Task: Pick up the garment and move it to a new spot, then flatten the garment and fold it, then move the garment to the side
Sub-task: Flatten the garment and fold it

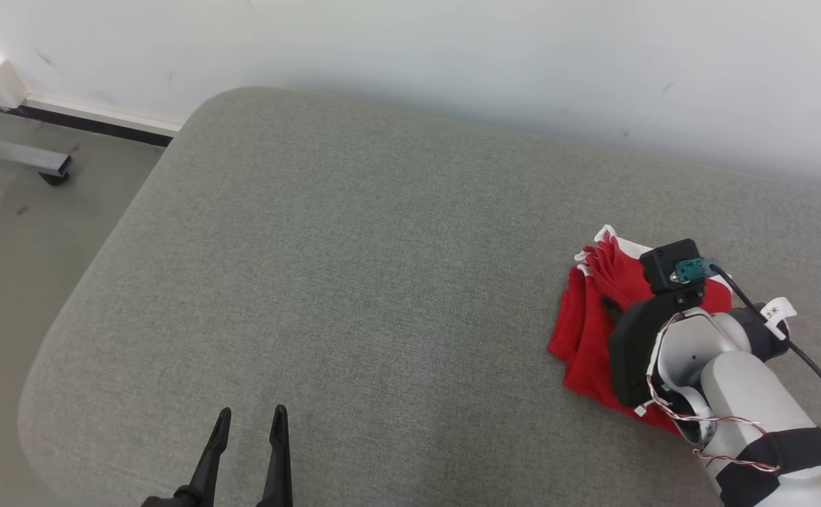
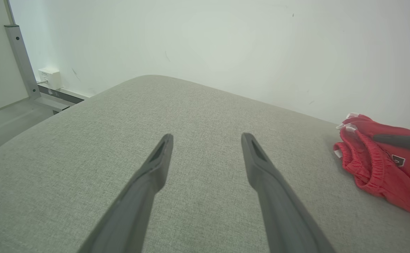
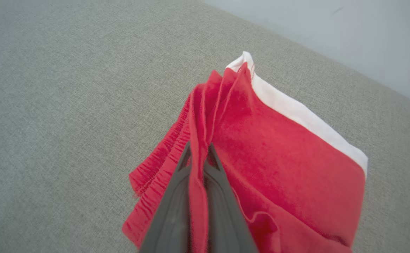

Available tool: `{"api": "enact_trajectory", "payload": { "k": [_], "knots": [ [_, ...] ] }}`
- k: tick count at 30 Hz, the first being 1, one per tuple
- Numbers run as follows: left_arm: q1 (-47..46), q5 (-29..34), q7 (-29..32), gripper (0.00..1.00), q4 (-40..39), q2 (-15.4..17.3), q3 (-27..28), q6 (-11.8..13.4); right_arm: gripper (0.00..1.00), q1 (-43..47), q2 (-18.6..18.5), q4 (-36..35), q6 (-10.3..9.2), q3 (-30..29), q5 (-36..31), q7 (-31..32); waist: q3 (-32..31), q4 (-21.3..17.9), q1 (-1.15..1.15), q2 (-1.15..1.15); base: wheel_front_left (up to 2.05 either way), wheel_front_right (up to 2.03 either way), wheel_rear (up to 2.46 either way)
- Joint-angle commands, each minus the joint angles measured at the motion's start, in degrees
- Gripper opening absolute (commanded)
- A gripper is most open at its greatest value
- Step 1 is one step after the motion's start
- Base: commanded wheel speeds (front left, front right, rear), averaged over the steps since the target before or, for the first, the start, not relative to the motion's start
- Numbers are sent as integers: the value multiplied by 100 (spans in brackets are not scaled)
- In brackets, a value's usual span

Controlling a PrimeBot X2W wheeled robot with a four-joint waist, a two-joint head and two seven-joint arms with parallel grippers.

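The garment (image 1: 583,331) is a folded pair of red shorts with a white hem, lying at the right of the grey cushioned surface (image 1: 354,282). My right gripper (image 3: 198,151) is shut on a raised fold of the garment (image 3: 279,151), red cloth pinched between its two fingers. The right arm's wrist covers part of the garment in the head view. My left gripper (image 1: 250,420) stands open near the front edge, far left of the garment, with nothing between its fingers (image 2: 157,160). In the left wrist view the garment (image 2: 377,165) lies at the right edge.
A white wall (image 1: 453,63) runs along the far side of the grey surface. The surface's rounded left edge drops to the floor (image 1: 23,232), where a metal frame leg with a caster (image 1: 44,165) stands. A black cable (image 1: 791,338) trails from the right wrist.
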Motion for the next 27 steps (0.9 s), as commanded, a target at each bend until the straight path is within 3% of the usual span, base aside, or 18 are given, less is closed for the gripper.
{"api": "enact_trajectory", "payload": {
  "k": [1,3,4,5,7,11,18,24,25,26,27],
  "knots": [
    [48,-24,-13,100,-4,-8,-5,24,0,-70,64,112,-16,54,44,-85,20,32,0,0,0,0,0],
    [37,-30,-13,100,-15,-8,-3,36,0,-140,84,209,-16,89,81,-131,36,34,0,0,0,0,0],
    [29,-34,-13,100,-18,-8,-1,36,18,-157,94,257,-16,107,104,-150,42,31,0,0,0,0,0],
    [22,-35,-13,100,-21,-8,7,42,96,-165,101,295,-16,122,120,-165,45,26,0,0,0,0,0],
    [15,-32,-13,100,-29,-8,22,45,100,-181,111,316,-16,108,143,-217,45,16,0,0,0,0,0],
    [13,-1,-13,100,-44,-8,59,57,100,-269,220,180,-16,104,553,-589,-9,-60,0,0,0,0,0],
    [97,78,-13,100,-34,-4,83,56,100,-214,-233,190,-15,-437,812,-1569,-214,-204,0,0,0,0,0],
    [131,103,-13,100,-14,-4,99,19,100,182,-549,554,-16,-768,634,-1821,-281,-239,0,0,0,0,0],
    [133,102,-13,100,-30,-5,96,19,14,291,-609,632,-16,-783,515,-1925,-262,-245,0,0,0,0,0],
    [122,101,-13,100,-38,-5,91,14,0,344,-632,687,-16,-777,444,-1963,-245,-244,0,0,0,0,0],
    [113,101,-13,100,-39,-5,81,11,0,401,-621,732,-16,-733,398,-1985,-234,-240,0,0,0,0,0]
  ]
}}
